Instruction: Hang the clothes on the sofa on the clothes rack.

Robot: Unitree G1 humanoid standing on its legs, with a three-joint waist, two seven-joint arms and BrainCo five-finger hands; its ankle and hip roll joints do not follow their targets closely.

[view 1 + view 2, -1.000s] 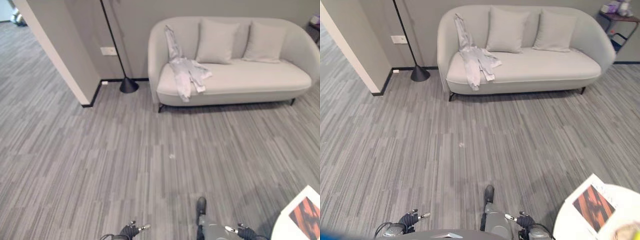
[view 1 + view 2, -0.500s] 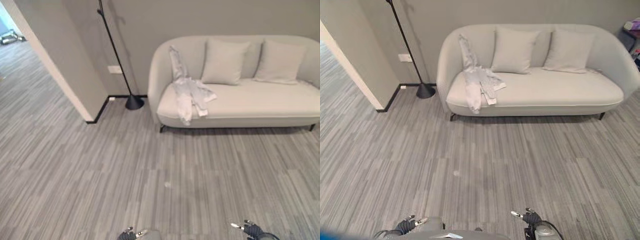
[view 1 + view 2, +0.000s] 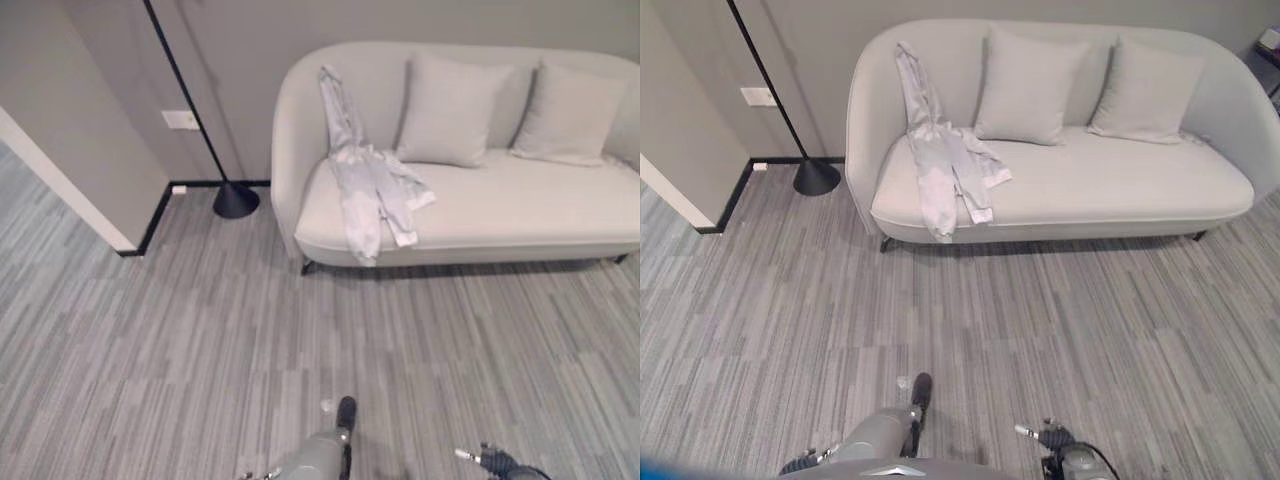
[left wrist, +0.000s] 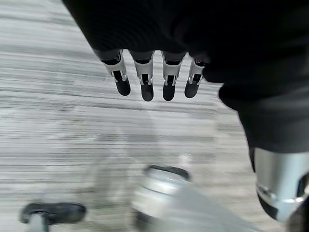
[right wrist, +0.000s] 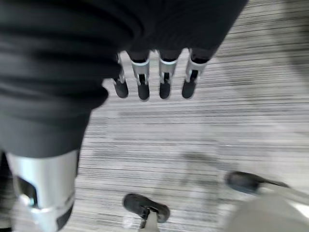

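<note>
1. One pale grey garment (image 3: 945, 170) drapes over the back and seat at the left end of a light grey curved sofa (image 3: 1140, 195), beside two grey cushions (image 3: 1023, 88).
2. Left hand (image 4: 149, 77) hangs over the striped grey carpet (image 3: 770, 300), fingers relaxed, holding nothing.
3. Right hand (image 5: 154, 77) likewise hangs loose and empty.

We see the sofa (image 3: 480, 210) cut off at the right edge and the lamp pole (image 3: 185, 90) cropped above.
</note>
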